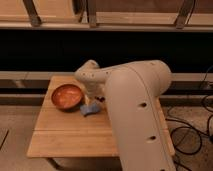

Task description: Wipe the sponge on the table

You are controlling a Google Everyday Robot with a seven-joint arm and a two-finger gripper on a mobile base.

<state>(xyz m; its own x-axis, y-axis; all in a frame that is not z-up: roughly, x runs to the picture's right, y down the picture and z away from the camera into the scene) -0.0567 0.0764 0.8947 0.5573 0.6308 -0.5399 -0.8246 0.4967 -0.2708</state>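
The light-blue sponge (89,109) lies flat on the wooden plank table (75,135), just right of the orange-red bowl (66,96). My gripper (93,103) hangs wide open above the sponge, clear of the planks. The bulky white arm sweeps in from the lower right and hides the table's right half.
The bowl stands at the table's back left, close to the sponge. A dark low shelf and rail run behind the table. Black cables lie on the floor at the right. Bare planks show at the table's front left.
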